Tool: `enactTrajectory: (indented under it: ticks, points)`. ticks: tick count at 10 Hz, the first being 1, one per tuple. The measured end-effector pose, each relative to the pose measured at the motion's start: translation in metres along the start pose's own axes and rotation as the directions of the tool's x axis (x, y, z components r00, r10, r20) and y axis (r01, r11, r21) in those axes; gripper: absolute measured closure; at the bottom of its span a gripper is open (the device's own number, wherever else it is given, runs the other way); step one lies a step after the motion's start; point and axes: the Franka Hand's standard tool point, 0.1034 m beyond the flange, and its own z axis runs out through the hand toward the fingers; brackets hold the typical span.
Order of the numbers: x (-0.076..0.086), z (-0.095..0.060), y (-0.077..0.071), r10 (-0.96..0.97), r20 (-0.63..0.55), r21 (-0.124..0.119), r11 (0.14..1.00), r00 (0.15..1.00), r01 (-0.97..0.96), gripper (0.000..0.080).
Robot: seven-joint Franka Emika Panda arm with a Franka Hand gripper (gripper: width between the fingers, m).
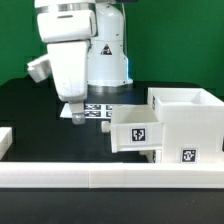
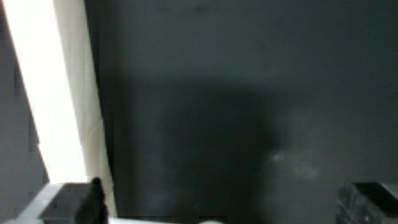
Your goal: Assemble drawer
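Observation:
The white drawer case (image 1: 188, 112) stands on the black table at the exterior view's right. The white drawer box (image 1: 138, 130) sits in its front opening, sticking out toward the exterior view's left, with a marker tag on its face. My gripper (image 1: 76, 110) hangs well to the left of both, low over the table beside the marker board (image 1: 100, 112). In the wrist view the gripper (image 2: 222, 206) is open and empty. Its two dark fingertips (image 2: 71, 204) stand wide apart over bare dark table. Only a bit of the drawer box shows at the wrist view's bottom edge.
A long white rail (image 1: 110, 176) runs along the table's front edge, with a short white piece (image 1: 5, 138) at the far left. The robot's base (image 1: 105, 60) stands behind the marker board. A white strip (image 2: 54, 100) runs along one side of the wrist view.

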Motion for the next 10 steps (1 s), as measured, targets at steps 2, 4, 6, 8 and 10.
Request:
enactTrajectory:
  ticks: [2, 4, 6, 8, 10]
  points:
    - [0.013, 0.010, 0.000, -0.037, -0.016, 0.016, 0.999, 0.999, 0.038, 0.0151]
    - [0.011, 0.011, 0.000, -0.030, -0.016, 0.016, 0.999, 0.999, 0.030, 0.0151]
    - [0.011, 0.016, -0.002, -0.009, -0.021, 0.024, 1.000, 1.000, 0.009, 0.0151]
    - [0.027, 0.018, 0.008, 0.006, -0.035, 0.036, 0.999, 0.999, -0.005, 0.0151]
    - [0.038, 0.022, 0.012, 0.035, -0.043, 0.041, 0.999, 0.998, -0.033, 0.0151]
